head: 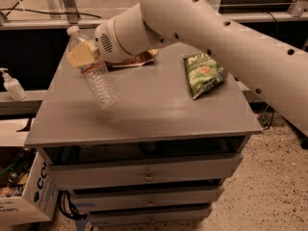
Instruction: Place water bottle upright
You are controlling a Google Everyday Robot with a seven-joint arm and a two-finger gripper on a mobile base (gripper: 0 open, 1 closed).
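Observation:
The water bottle [96,76] is a small clear ribbed plastic bottle with a white cap [72,31]. It hangs tilted over the left part of the grey cabinet top [144,105], cap up and to the left, base down and to the right, just above the surface. My gripper [83,55] is at the bottle's upper part, near the pale label band, and is shut on it. One tan finger [82,55] shows across the bottle. The white arm reaches in from the upper right.
A green snack bag [203,74] lies on the right of the cabinet top. A brown packet [134,59] lies at the back, partly behind the arm. A white pump dispenser bottle [12,84] stands on a shelf at the left. A cardboard box [24,196] sits on the floor at lower left.

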